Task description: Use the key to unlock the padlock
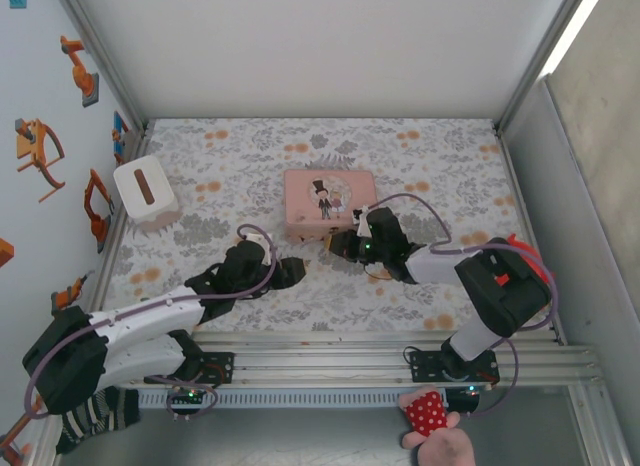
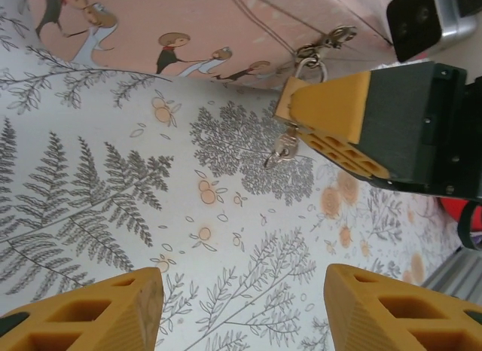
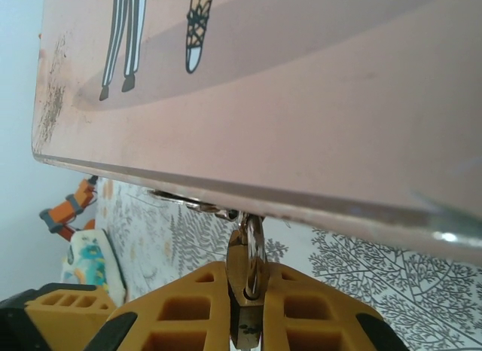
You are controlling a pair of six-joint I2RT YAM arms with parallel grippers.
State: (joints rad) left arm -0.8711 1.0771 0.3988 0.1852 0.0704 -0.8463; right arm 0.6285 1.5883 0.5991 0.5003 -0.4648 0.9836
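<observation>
- The right gripper is clamped on the padlock, its yellow fingers pressed against either side of the small brass body.
- The padlock's shackle rises out of the grip and passes through the hasp under the front edge of the pink box, so the lock hangs at the box's near side, just off the patterned table cover.
- In the left wrist view a small silvery piece dangles below the lock; it may be the key, but it is too small to be sure.
- The left gripper hovers over the table cover, facing the lock and apart from it. Its two fingers stand spread with nothing between them.
- From above, both grippers sit close together in front of the box, the left one a little nearer the arm bases.
- A white tissue box stands well to the left, near the wall.
</observation>
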